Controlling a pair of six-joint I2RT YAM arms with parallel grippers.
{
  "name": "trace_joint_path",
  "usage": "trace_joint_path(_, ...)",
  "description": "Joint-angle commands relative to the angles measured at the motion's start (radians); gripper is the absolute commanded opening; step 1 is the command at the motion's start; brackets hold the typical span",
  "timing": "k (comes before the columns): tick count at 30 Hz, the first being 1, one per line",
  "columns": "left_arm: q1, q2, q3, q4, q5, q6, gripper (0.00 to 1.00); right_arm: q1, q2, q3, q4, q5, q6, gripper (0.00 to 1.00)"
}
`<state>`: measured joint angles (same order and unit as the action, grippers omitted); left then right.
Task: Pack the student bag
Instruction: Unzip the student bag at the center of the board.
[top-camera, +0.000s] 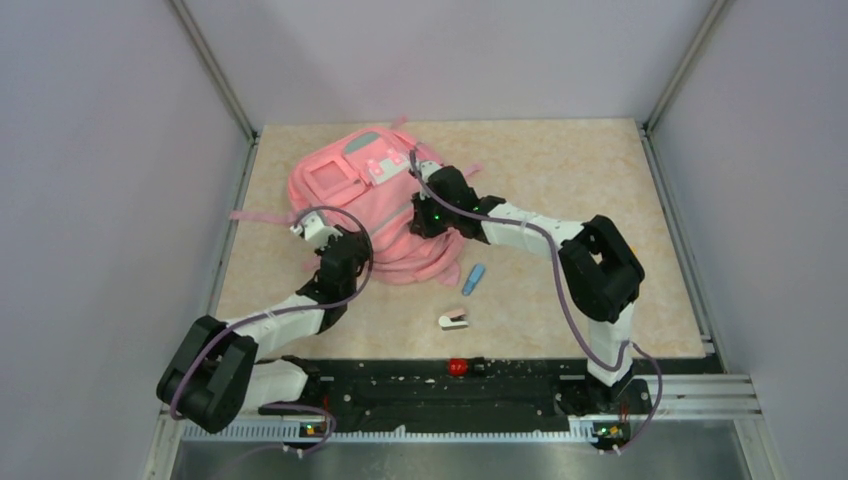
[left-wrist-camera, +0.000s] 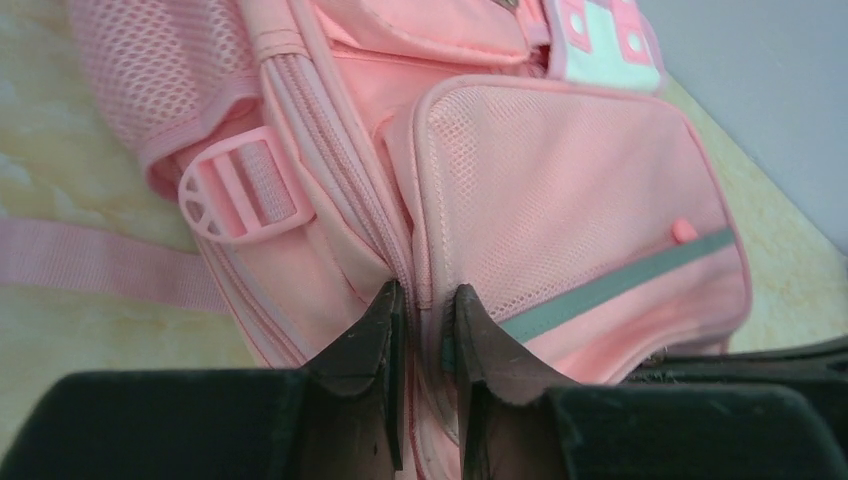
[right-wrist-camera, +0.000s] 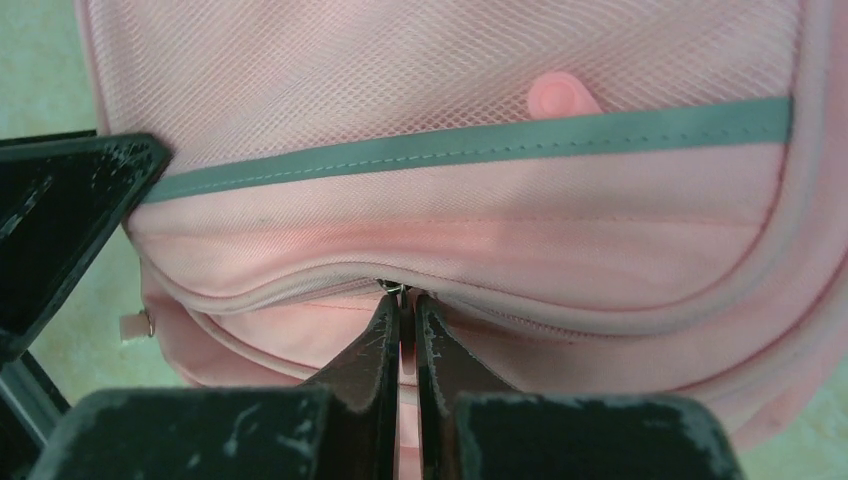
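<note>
Right claw (right-wrist-camera: 406, 302) — nipping zip pull (right-wrist-camera: 391, 288) | student bag (top-camera: 345, 195) | overhead hides it

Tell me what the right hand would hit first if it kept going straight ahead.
The zip of the bag, right at the tips of the right hand, which looks shut on its pull. Past it, only pink pocket fabric.

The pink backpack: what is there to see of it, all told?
The pink backpack is soft fabric with mesh panels, a grey stripe, a plastic strap buckle and grey-white patches. It lies on the table, one strap trailing left. The left tool pinches a fabric seam; the right tool is closed at the zipper pull of a curved zip.
</note>
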<state>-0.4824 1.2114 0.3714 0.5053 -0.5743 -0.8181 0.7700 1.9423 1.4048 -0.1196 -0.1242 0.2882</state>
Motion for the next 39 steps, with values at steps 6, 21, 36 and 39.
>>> trace_joint_path(6, -0.011, -0.096, 0.103, -0.161, 0.104, 0.104, 0.6, -0.08, -0.013, -0.004, -0.044, 0.094, -0.138, 0.0)
trace_joint_path(21, 0.25, 0.037, 0.169, -0.181, 0.44, 0.105, 0.65, -0.08, -0.047, -0.009, -0.091, 0.074, -0.15, 0.0)
trace_joint_path(36, 0.254, 0.101, 0.147, -0.164, 0.458, 0.045, 0.02, -0.051, -0.118, -0.119, -0.078, 0.019, -0.086, 0.0)
trace_joint_path(39, 0.254, 0.084, 0.12, -0.125, 0.455, 0.022, 0.0, -0.009, -0.128, -0.135, -0.073, 0.029, -0.075, 0.0)
